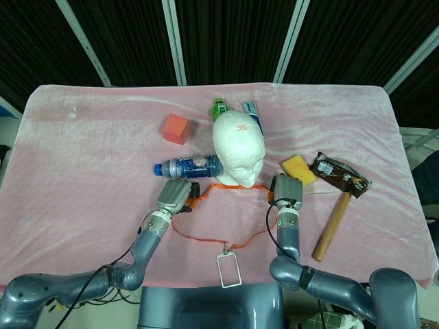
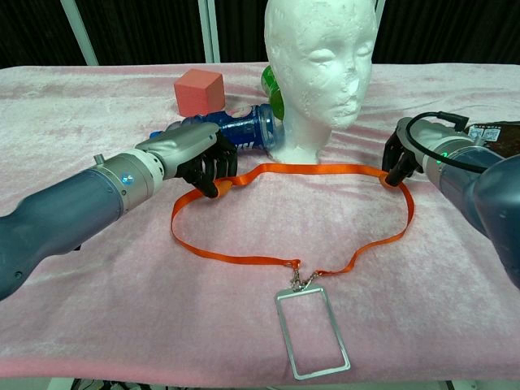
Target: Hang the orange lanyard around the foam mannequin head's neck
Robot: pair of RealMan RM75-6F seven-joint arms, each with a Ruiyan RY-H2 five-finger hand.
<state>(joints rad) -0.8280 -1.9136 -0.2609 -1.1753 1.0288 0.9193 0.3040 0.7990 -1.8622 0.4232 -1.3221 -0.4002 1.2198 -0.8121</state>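
Observation:
The white foam mannequin head stands upright mid-table, facing me. The orange lanyard lies spread in a wide loop on the pink cloth in front of the head's base, with a clear badge holder clipped at its near end. My left hand pinches the strap at the loop's left side. My right hand grips the strap at the loop's right side. The far span of the strap stretches between both hands, just in front of the neck.
A blue water bottle lies left of the head, a red cube behind it. A green bottle and tube sit behind the head. At the right are a yellow sponge, snack wrapper and wooden hammer.

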